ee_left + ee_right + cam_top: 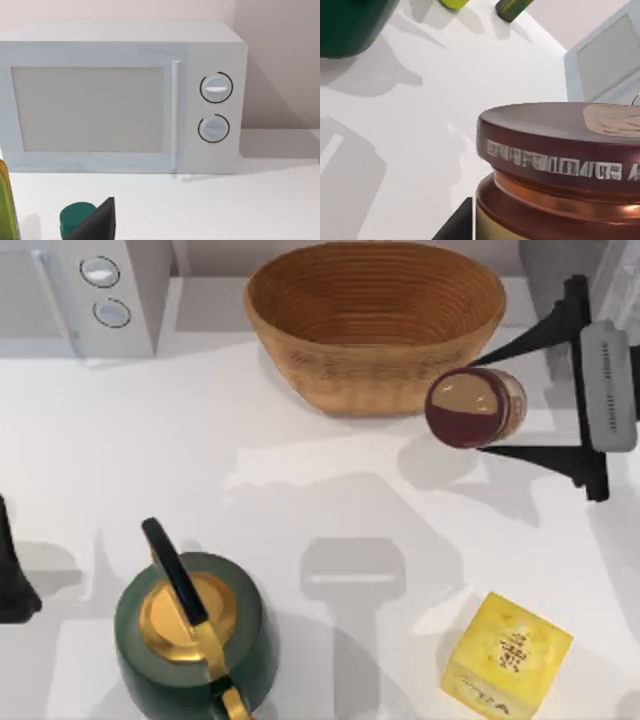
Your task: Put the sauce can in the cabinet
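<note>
The sauce can (470, 407) has a dark maroon top and a yellow label, and hangs tilted above the table, just right of the basket. My right gripper (487, 405) is shut on it, with one black finger on each side. The right wrist view shows the sauce can (555, 165) close up, with a dark fingertip (457, 225) beside it. The grey cabinet (548, 265) stands at the back right corner, behind the gripper. My left arm (10, 575) is parked at the table's left edge.
A large wicker basket (375, 320) stands at the back middle. The white microwave (80, 290) is at the back left. A green kettle (195, 635) with a gold lid sits front left, and a yellow box (505, 655) front right.
</note>
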Robot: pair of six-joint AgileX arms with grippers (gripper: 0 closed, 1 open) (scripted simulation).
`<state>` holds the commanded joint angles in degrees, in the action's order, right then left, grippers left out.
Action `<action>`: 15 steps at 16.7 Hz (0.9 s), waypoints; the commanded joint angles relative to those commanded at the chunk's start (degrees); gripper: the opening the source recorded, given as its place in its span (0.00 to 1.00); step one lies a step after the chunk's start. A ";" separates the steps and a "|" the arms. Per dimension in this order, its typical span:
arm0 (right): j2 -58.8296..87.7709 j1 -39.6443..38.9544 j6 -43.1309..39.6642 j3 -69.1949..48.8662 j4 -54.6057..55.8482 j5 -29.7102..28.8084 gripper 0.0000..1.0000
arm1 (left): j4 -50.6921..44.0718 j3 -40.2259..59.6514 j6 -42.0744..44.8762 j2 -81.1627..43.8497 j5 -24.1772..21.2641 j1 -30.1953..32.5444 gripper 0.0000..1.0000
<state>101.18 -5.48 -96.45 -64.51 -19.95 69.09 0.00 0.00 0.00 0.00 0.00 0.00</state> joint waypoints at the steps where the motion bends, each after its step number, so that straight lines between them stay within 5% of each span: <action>1: -5.85 0.24 5.48 3.39 0.57 -4.24 0.00 | 0.00 0.00 0.00 0.00 0.00 0.00 1.00; 10: -62.33 3.82 59.05 38.03 9.60 -43.91 0.00 | 0.00 0.00 0.00 0.00 0.00 0.00 1.00; 15: -87.82 5.11 83.32 54.59 15.77 -60.17 0.00 | 0.00 0.00 0.00 0.00 0.00 0.00 1.00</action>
<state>13.36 -0.37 -13.14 -9.92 -4.17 8.91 0.00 0.00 0.00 0.00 0.00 0.00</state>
